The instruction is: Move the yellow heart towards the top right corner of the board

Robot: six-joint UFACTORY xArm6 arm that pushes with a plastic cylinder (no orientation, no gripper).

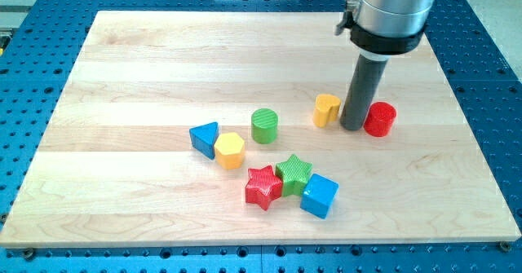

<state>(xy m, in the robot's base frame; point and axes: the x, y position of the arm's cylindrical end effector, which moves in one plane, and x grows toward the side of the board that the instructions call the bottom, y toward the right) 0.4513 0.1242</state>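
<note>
The yellow heart (326, 110) stands on the wooden board (147, 69), right of centre. My tip (352, 128) touches the board just to the heart's right, between the heart and a red cylinder (380, 119). The rod rises from there to the arm's grey body at the view's top. The tip is close beside the heart; I cannot tell if they touch.
A green cylinder (264, 125) stands left of the heart. A blue triangle (205, 138) and a yellow hexagon (230, 151) sit further left. A red star (263, 187), a green star (294, 173) and a blue cube (319, 195) cluster near the view's bottom.
</note>
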